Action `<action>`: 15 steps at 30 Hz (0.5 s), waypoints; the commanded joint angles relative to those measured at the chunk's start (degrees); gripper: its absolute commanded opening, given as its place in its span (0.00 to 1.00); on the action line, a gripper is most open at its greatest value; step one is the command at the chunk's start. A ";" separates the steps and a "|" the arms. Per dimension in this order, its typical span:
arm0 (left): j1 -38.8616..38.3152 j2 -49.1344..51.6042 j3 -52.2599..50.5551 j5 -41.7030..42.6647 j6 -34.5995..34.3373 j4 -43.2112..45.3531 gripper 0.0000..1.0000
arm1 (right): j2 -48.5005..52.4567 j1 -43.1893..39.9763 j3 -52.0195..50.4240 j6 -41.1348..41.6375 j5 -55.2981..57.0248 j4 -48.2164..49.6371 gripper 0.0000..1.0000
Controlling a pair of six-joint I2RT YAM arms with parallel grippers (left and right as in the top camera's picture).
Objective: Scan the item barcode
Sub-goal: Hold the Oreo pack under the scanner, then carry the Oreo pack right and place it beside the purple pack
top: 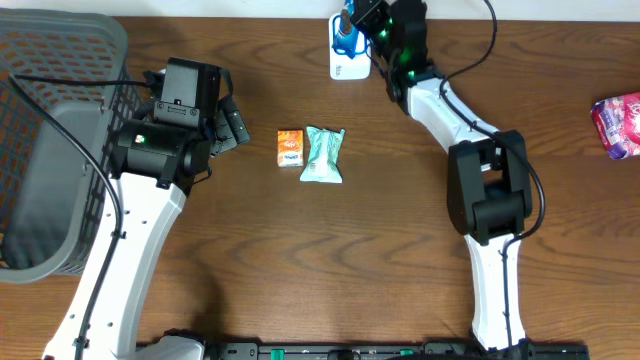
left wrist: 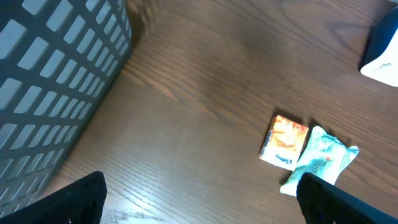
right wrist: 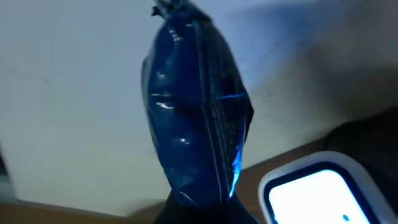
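Note:
My right gripper is shut on a shiny blue packet and holds it upright at the table's far edge, directly over the white scanner. In the right wrist view the scanner's lit window glows at the lower right, beside the packet's lower end. My left gripper hangs open over bare wood left of centre, its black fingertips wide apart with nothing between them. A small orange box and a pale green packet lie side by side on the table, to the right of the left gripper.
A grey mesh basket fills the left edge of the table, close behind the left arm. A pink packet lies at the far right edge. The wall stands just beyond the scanner.

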 commanded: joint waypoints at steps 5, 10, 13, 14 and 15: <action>0.15 0.17 0.04 -0.13 -0.07 -0.13 0.98 | -3.17 -5.14 7.08 -10.05 -9.79 -6.34 0.01; 0.15 0.17 0.04 -0.13 -0.07 -0.13 0.98 | -8.59 -11.93 8.48 -20.44 -12.22 -21.64 0.01; 0.15 0.17 0.04 -0.13 -0.07 -0.13 0.98 | -11.98 -15.39 8.48 -29.66 -1.70 -36.61 0.01; 0.15 0.17 0.04 -0.13 -0.07 -0.13 0.98 | -12.83 -16.41 8.48 -32.09 2.95 -41.16 0.01; 0.15 0.17 0.04 -0.13 -0.07 -0.13 0.98 | -13.62 -17.66 8.48 -34.73 7.96 -45.72 0.01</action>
